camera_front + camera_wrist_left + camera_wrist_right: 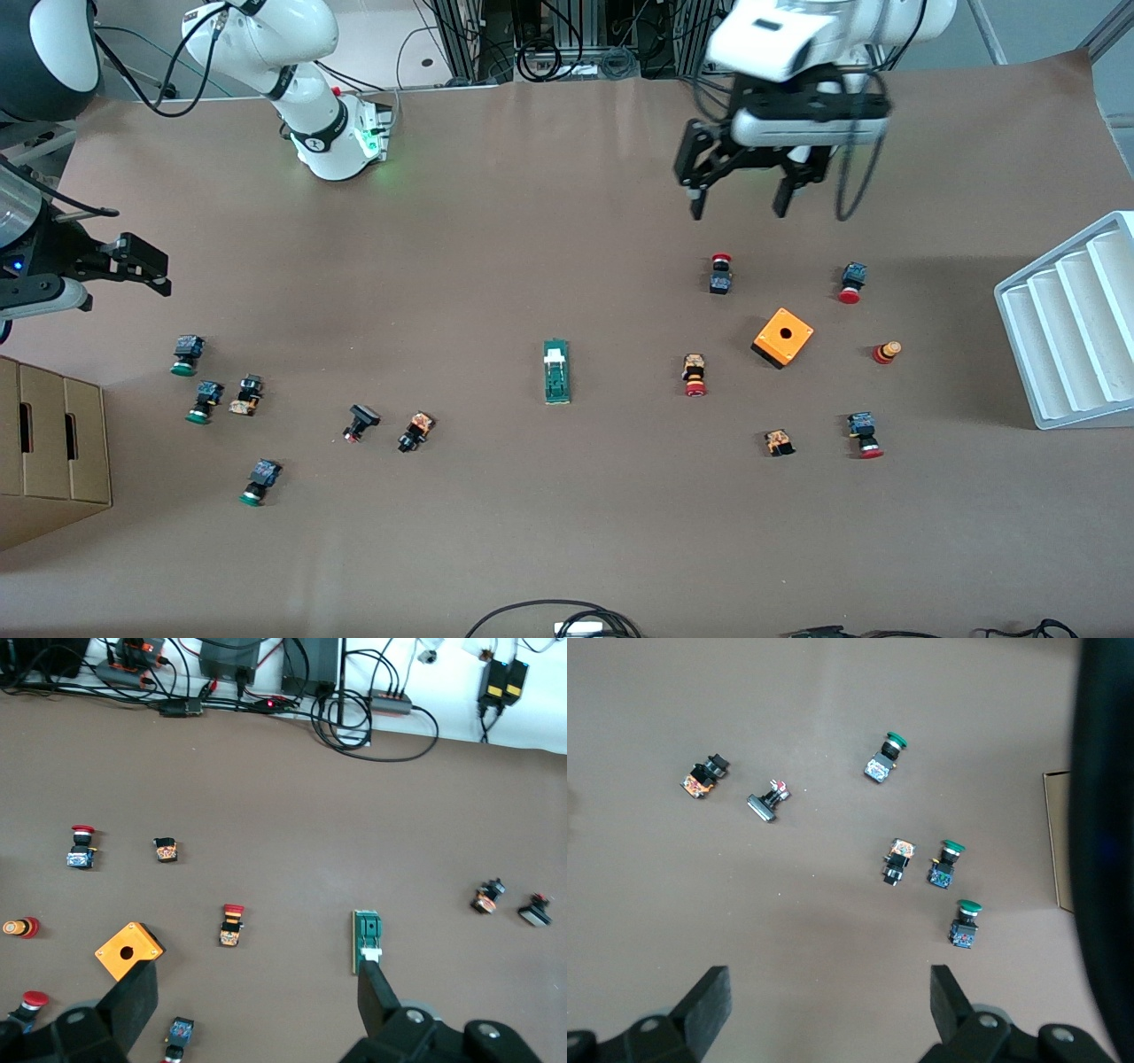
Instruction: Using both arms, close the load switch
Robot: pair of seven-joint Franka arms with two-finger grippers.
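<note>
Front view: the left hand [740, 211] is hanging wide open and empty over the brown table [532, 532]; the right hand [142, 266], also open and empty, is waiting at the right arm's end. Left wrist view: the narrow green load switch with a white block [367, 941] is lying just past one fingertip [376, 992]. Right wrist view: green-capped push buttons [948, 864] are lying below the spread fingers [709, 1001].

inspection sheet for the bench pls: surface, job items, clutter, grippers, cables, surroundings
Surface: brown table, flat.
Job's things: load switch near the table's middle, untouched, white block at its end farther from the front camera.
Clutter: orange box toward the left arm's end; red-capped push buttons around it; green-capped push buttons toward the right arm's end.
Grippers: left gripper open, over bare table; right gripper open, over the table. Both empty.
Cables: loops at the table's near edge.
Surroundings: white tray; cardboard box.
</note>
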